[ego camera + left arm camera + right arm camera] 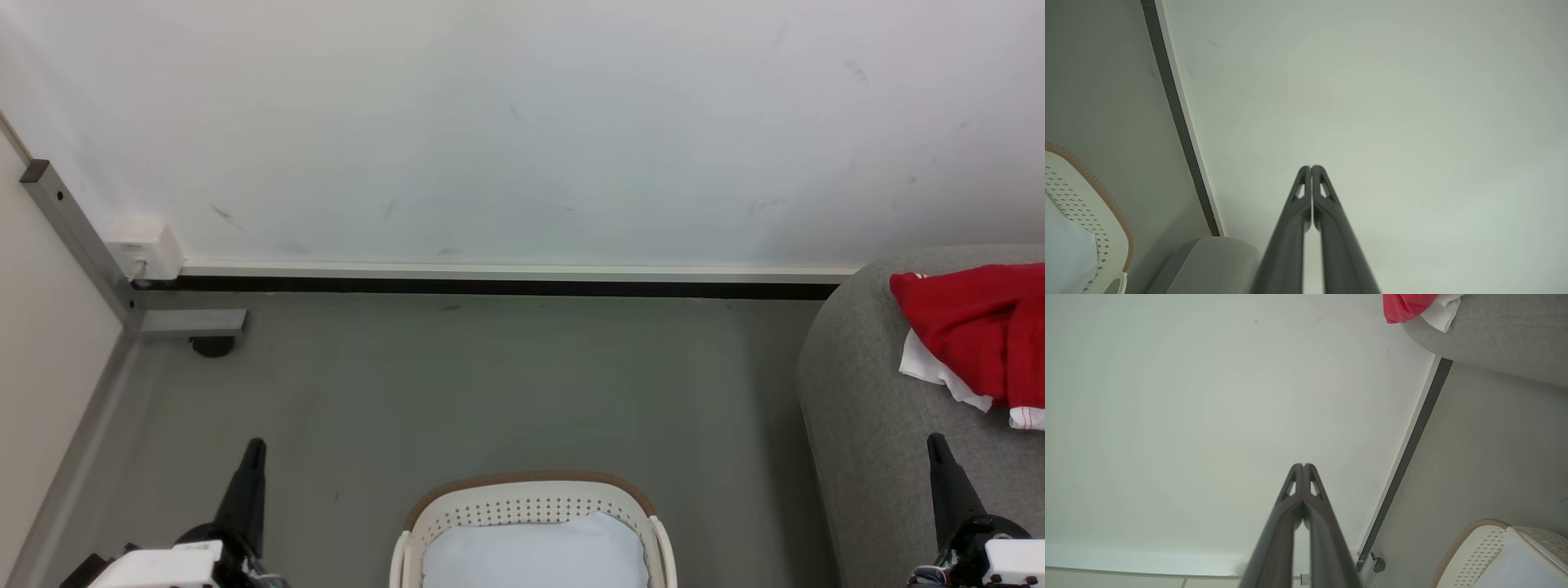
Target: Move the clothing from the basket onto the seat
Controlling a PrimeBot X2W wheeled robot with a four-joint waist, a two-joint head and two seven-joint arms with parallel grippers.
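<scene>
- The left gripper point(256, 447) sits at the lower left of the head view. In its own wrist view point(1310, 168) the two dark fingers are pressed together at the tips, with nothing between them.
- The right gripper point(936, 443) sits at the lower right, over the front of the seat. Its fingers are likewise closed tip to tip on nothing point(1303, 465).
- Between the two arms stands the basket point(531, 508), white with perforated walls and a brown rim band. The bottom edge of the head view cuts off its near part.
- A pale bluish-white cloth point(535, 555) fills the visible part of the basket, and I cannot tell what it is.
- A strip of grey floor point(490, 384) separates the basket from the seat point(865, 392).
- The seat is light grey with a rounded corner, and the right edge cuts it off.
- The clothing point(976, 327), red with a white panel, lies crumpled on top of the seat, well apart from the basket and partly out of frame.
- The folds hide any lettering on it.
- To the far left, a grey metal frame point(77, 233) leans up from a foot on the floor, beside a small white box point(147, 247).
- Farthest away, a dark skirting strip point(490, 287) runs under the scuffed white wall point(522, 122).
</scene>
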